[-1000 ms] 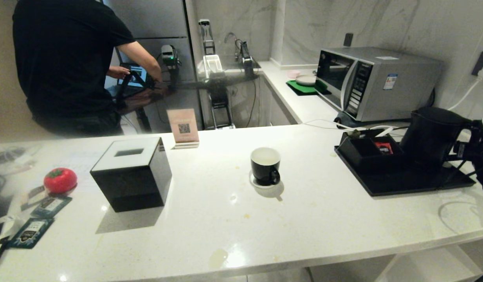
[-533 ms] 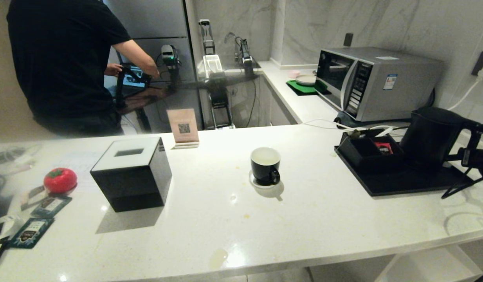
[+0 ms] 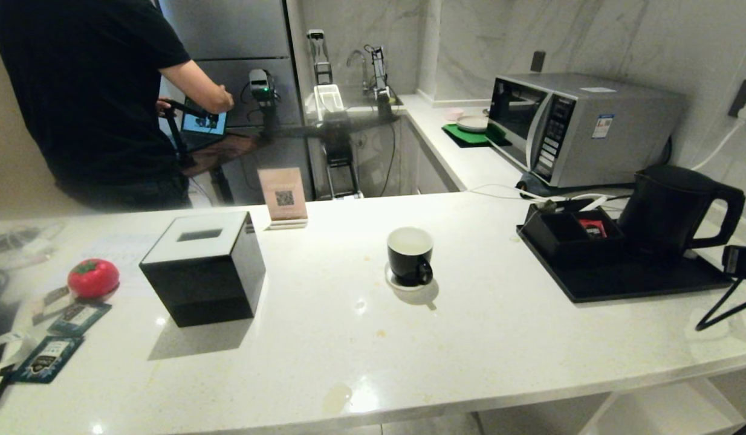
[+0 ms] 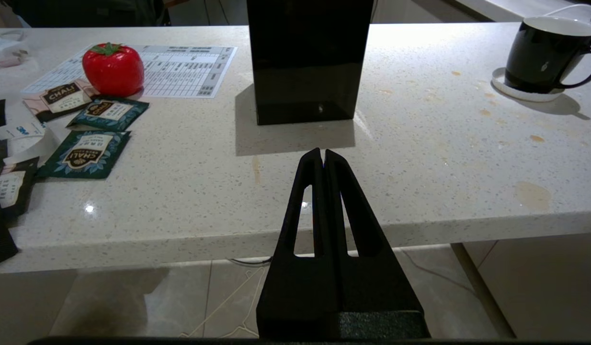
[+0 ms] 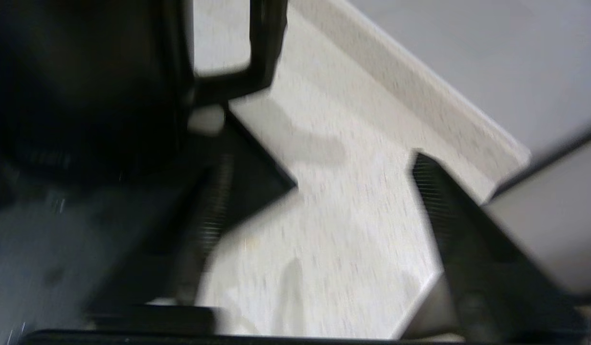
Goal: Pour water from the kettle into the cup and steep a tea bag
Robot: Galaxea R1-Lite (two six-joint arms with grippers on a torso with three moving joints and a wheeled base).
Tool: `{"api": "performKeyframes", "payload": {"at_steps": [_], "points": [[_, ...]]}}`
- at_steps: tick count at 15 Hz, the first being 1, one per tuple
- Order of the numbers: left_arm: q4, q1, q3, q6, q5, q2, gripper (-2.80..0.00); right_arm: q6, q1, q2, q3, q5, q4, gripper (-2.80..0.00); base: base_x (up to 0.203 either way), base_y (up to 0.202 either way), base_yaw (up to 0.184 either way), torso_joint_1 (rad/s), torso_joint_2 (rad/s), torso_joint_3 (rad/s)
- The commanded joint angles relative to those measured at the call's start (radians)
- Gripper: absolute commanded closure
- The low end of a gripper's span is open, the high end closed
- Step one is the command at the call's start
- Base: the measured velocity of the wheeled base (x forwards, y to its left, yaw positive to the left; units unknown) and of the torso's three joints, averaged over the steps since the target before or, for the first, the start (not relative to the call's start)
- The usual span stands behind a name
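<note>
Standing on a black rectangular tray (image 3: 621,284) at the right of the head view, the matte black tapered electric kettle (image 3: 666,208) has its loop handle turned toward the right edge of the frame. The small glossy black mug with a white inside (image 3: 410,255) sits on a white coaster near the middle of the speckled white stone surface (image 3: 470,350); no pale tea bag can be made out. A silver microwave (image 3: 581,127) stands against the marble wall at upper right, and a person in a black shirt (image 3: 89,90) works at upper left. The right end effector (image 5: 319,201) hangs low just beside the tray's corner, fingers apart and empty. The left end effector (image 4: 323,160) hovers off the surface's near edge, fingers pressed together. Dark teal packets (image 4: 87,153) at left read "CHALI".
</note>
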Motion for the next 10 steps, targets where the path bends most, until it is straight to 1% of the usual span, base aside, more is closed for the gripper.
{"api": "performKeyframes", "payload": {"at_steps": [1,5,8,10], "points": [[0.000,0.000,0.000,-0.001,0.000,0.001,0.00,-0.001,0.000,-0.074,0.096,0.000,-0.023,0.00,0.000,0.000,0.000,0.000,0.00,0.000],[0.000,-0.001,0.000,-0.001,0.000,0.000,0.00,0.002,0.002,-0.208,0.227,0.010,-0.030,0.00,0.000,0.000,0.000,0.000,0.00,0.000],[0.000,0.000,0.000,-0.001,0.000,0.001,0.00,0.005,0.017,-0.365,0.323,0.070,0.010,0.00,0.000,0.000,0.000,0.000,0.00,0.000],[0.000,0.000,0.000,-0.001,0.000,0.001,0.00,0.005,0.060,-0.486,0.394,0.101,0.067,0.00,0.000,0.000,0.000,0.000,0.00,0.000]]}}
